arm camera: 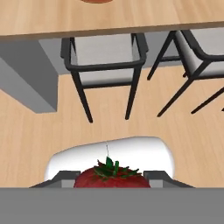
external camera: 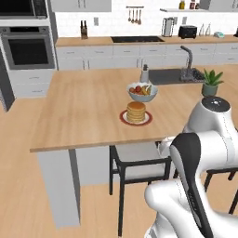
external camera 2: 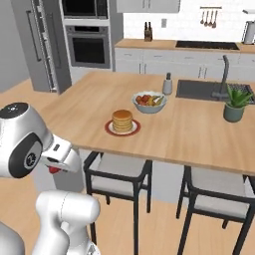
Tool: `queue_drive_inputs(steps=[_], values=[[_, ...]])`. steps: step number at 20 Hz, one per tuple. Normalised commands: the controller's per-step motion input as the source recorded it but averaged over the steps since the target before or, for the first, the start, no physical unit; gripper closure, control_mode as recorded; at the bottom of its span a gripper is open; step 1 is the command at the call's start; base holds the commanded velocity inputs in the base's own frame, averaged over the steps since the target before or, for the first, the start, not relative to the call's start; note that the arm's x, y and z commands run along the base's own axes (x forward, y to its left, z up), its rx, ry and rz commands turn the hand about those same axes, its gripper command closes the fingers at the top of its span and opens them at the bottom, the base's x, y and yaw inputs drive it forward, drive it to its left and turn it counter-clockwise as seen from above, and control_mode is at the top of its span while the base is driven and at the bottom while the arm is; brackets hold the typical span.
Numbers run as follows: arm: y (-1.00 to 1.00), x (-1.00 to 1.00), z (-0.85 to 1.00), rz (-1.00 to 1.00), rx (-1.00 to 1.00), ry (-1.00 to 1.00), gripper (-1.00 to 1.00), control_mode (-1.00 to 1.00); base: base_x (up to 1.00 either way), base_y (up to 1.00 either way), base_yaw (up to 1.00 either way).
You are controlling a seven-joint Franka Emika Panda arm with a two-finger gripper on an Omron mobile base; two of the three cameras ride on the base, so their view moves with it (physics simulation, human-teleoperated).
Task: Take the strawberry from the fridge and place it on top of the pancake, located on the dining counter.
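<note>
Strawberry [arm camera: 111, 177] sits clamped between the fingers [arm camera: 61, 176], low beside the table [external camera 2: 199, 134]; pancake [external camera 2: 122, 120] rests on its plate [external camera 2: 108, 129].

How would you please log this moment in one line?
phase: carry | gripper: shut on small red strawberry | goal: golden-tan pancake stack on light-wood dining counter | placed: no

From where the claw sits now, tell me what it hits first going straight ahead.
Probably the wood floor in front of the nearer chair; depth is unclear. The claw holds the strawberry.

Red strawberry [arm camera: 111, 177] with green leaves up; golden pancake [external camera: 136, 111] stack on dining counter [external camera: 83, 111]
</note>
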Motion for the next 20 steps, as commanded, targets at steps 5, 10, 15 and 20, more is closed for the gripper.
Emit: queue_drive_inputs(steps=[5,10,15,20], values=[[0.00,0.00,0.00,0.00,0.00,0.00,1.00,1.00,0.31,0.26,-0.29],[0.00,0.00,0.00,0.00,0.00,0.00,1.00,1.00,0.54,0.19,-0.11],[0.00,0.00,0.00,0.00,0.00,0.00,1.00,1.00,0.57,0.16,-0.05],[0.00,0.00,0.00,0.00,0.00,0.00,1.00,1.00,0.40,0.31,-0.03]])
